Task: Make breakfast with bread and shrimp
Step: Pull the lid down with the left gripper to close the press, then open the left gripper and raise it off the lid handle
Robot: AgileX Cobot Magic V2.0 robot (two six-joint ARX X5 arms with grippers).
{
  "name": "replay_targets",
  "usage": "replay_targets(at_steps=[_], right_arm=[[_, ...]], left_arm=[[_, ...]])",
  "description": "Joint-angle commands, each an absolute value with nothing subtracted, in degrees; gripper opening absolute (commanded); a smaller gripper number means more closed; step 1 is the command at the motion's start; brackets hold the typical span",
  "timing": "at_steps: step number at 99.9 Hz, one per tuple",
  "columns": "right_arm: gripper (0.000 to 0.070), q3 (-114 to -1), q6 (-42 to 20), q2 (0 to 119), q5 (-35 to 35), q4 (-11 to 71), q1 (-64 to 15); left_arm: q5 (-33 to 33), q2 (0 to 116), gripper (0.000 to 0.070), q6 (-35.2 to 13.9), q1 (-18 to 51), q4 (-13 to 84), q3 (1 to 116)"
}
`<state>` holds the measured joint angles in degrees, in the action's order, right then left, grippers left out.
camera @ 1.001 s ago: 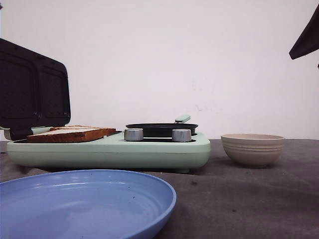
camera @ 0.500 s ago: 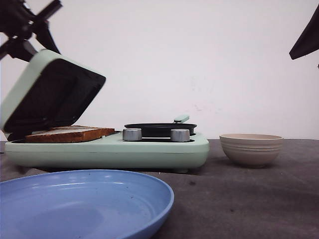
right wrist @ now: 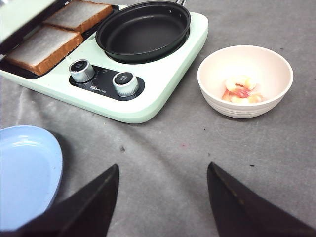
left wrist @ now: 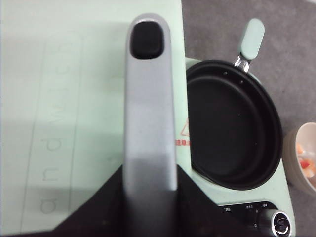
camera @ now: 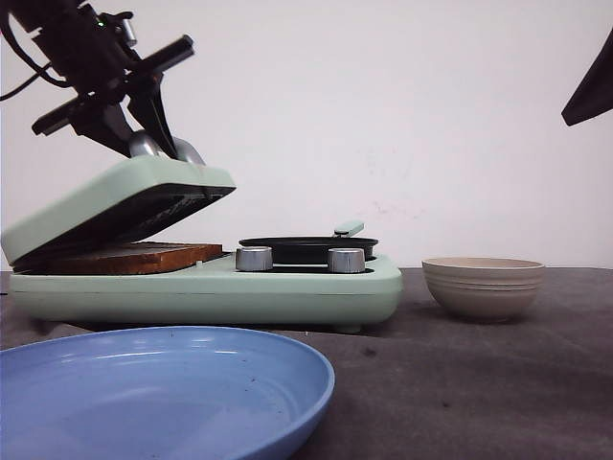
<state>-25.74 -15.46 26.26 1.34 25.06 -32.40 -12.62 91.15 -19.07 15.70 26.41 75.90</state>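
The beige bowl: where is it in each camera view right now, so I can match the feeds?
Front view: beige bowl on the table right of the green cooker.
Left wrist view: only a sliver at the frame edge, shrimp inside.
Right wrist view: whole bowl, beside the cooker.
Shared landmark: the black pan, between the bread side and the bowl.

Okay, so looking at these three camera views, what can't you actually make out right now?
- Left gripper fingers: in the left wrist view the silver lid handle covers them, so open or shut is unclear.
- Small pale shrimp: hidden in the front view by the beige bowl's wall.
- White bread slices: in the front view only a brown crust edge shows under the mint-green lid.
- Blue plate: cut off by frame edges.
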Motion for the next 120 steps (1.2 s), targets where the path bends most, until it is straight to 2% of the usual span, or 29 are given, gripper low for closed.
replay_targets(at_steps=[1,32,54,63,76,89,106,120], right_arm=[[0.034,-25.8,-16.1,26.5,1.5,24.8,-32.8],[0.034,-25.8,-16.1,26.5,1.5,25.4,-32.8],[0.034,-25.8,-16.1,26.5,1.5,26.3,-32.8],[0.034,-25.8,-16.1,26.5,1.5,26.2,-32.8],[0.034,-25.8,-16.1,26.5,1.5,26.2,-32.8],[0.034,-25.8,-16.1,26.5,1.5,26.2,-32.8],[0.0341,-25.8,-16.1,26.5,1.5,26.3,-32.8],[0.0341,-25.8,-16.1,26.4,1.5,26.2,-32.8]], left_arm=[[-13.6,92.2,0.0004,-16.9,17.1,26.6,76.5],[-12.0,96.7,0.0004,-16.9,21.0,26.6,76.5],[-11.8,97.3,0.0007,-17.0,21.3,25.7,76.5],[-11.9,97.3,0.0099,-17.0,21.3,25.8,76.5],[-12.5,97.3,0.0284,-16.9,21.3,25.7,76.5],[-15.0,96.9,0.0291,-15.5,21.3,25.4,76.5],[-15.1,93.8,0.0291,-15.3,21.2,24.1,76.5],[-14.8,89.1,0.029,-12.3,20.8,24.1,76.5]])
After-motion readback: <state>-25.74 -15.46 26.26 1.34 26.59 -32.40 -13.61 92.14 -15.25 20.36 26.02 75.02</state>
